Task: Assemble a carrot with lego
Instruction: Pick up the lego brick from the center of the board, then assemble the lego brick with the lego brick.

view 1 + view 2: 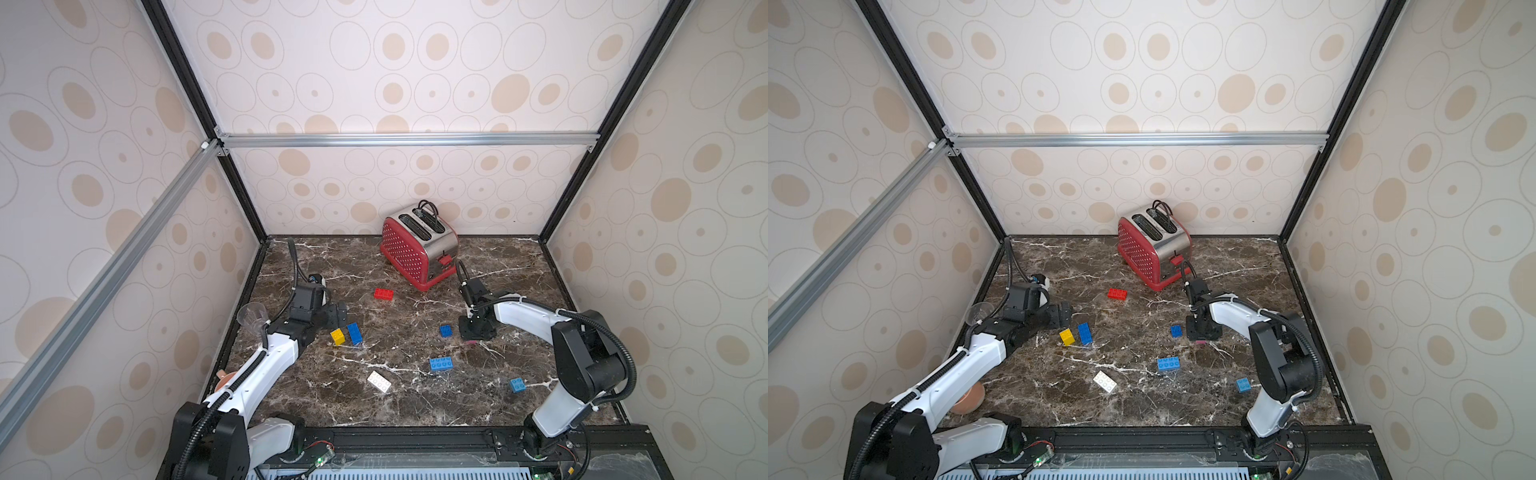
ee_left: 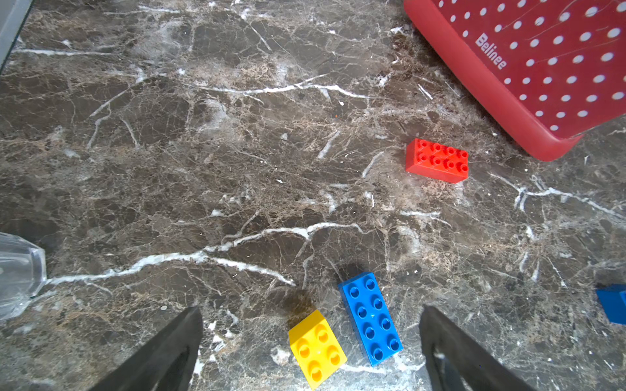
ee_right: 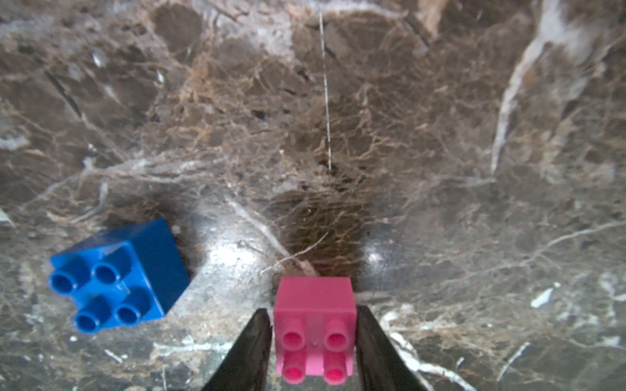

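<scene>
yellow brick (image 2: 316,348) just beside long blue brick (image 2: 370,318), between spread fingers of left hand (image 2: 311,308), red brick (image 2: 437,159) near toaster (image 2: 528,67)

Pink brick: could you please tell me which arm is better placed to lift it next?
Right: the right gripper clasps the pink brick, while the left gripper hangs open by the yellow brick.

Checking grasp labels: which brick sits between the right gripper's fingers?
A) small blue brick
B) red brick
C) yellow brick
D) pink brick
D: in the right wrist view the pink brick sits between the fingers of the right gripper, which touch its two sides; the small blue brick lies apart.
</scene>
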You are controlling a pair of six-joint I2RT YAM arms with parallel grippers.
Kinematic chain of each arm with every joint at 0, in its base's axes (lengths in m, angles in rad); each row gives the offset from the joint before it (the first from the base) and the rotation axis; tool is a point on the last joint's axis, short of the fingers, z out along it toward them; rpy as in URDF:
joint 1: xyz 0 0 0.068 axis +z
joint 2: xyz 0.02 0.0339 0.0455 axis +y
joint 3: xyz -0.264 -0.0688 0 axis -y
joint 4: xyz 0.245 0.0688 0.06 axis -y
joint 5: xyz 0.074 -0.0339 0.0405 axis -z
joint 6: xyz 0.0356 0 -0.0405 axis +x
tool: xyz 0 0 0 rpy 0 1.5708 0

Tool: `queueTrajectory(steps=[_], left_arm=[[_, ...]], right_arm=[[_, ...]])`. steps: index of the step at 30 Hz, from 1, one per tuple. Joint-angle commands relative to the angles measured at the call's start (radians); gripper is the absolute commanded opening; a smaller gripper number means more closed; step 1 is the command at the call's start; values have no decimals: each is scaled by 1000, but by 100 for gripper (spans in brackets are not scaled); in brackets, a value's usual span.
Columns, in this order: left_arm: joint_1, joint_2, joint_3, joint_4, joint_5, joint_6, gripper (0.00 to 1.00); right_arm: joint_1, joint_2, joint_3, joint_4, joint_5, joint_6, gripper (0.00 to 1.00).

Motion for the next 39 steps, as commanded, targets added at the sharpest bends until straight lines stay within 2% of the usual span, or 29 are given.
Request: queueTrajectory(steps=[1, 14, 22, 30, 33, 39], left_arm=[[-7, -14, 42, -22, 1, -5, 99], [-14, 7, 45, -36, 45, -45, 99], [-14, 29, 84, -80, 116, -28, 99], [-14, -17, 52, -124, 199, -46, 99], [-13, -35, 36, -123, 227, -60, 99], [-14, -42, 32, -121, 231, -53, 99]], right_arm=[[-1, 1, 20, -26, 4, 14, 37], [24, -129, -3, -134, -60, 58, 24], [234, -207, -40, -145, -37, 233, 22], [467, -155, 37, -157, 32, 366, 20], [513, -107, 78, -170, 56, 373, 20], [541, -26, 135, -182, 75, 367, 20]])
